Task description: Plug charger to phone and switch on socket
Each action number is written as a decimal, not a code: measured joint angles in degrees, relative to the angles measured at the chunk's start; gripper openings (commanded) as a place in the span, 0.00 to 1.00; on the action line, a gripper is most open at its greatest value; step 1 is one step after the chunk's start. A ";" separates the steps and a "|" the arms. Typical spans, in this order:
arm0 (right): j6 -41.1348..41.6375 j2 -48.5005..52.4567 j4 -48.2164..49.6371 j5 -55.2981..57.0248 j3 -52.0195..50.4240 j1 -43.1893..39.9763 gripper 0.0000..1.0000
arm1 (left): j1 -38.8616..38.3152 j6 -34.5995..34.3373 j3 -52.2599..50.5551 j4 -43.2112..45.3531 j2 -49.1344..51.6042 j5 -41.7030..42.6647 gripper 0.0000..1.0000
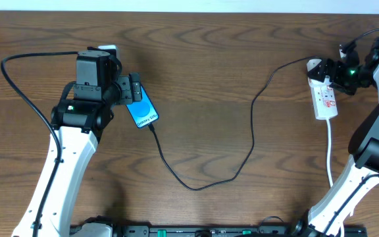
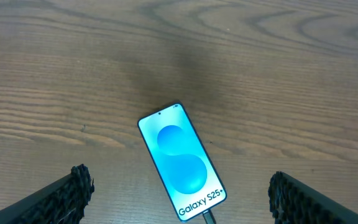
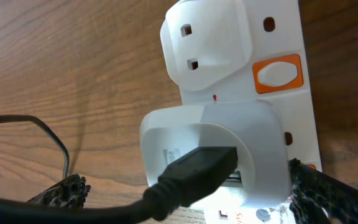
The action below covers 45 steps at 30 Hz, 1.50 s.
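Observation:
The phone (image 1: 142,110) lies face up on the wooden table, its blue screen (image 2: 182,162) lit with "Galaxy" text. My left gripper (image 1: 137,92) hovers over it, open, its fingertips (image 2: 73,186) wide apart on either side and touching nothing. The charger (image 1: 193,186), a thin black cable, is plugged into the phone's bottom end (image 2: 209,218) and loops across to the socket (image 1: 326,99), a white strip at the right. Its black plug (image 3: 197,171) sits in a white adapter (image 3: 229,143) on the strip. My right gripper (image 3: 191,196) straddles that adapter, open. An orange switch (image 3: 278,73) shows beside it.
A second white plug body (image 3: 207,40) sits on the strip beyond the adapter. The socket's white cord (image 1: 329,151) runs toward the front by the right arm's base. A thick black robot cable (image 1: 25,99) arcs at the far left.

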 measured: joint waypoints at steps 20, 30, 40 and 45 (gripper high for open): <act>1.07 -1.55 5.35 -0.46 -4.17 0.44 0.99 | 0.00 0.00 0.00 0.00 0.00 0.00 0.92; 2.54 -1.64 5.95 -0.02 -4.17 0.44 0.99 | 0.00 0.00 0.00 0.00 0.00 0.00 0.93; 3.10 -1.31 4.61 2.80 -2.40 1.33 0.99 | 0.00 0.00 0.00 0.00 0.00 0.02 0.93; 2.03 -0.98 4.74 2.82 -1.99 1.33 0.99 | 0.00 0.00 0.00 0.00 0.00 0.00 0.93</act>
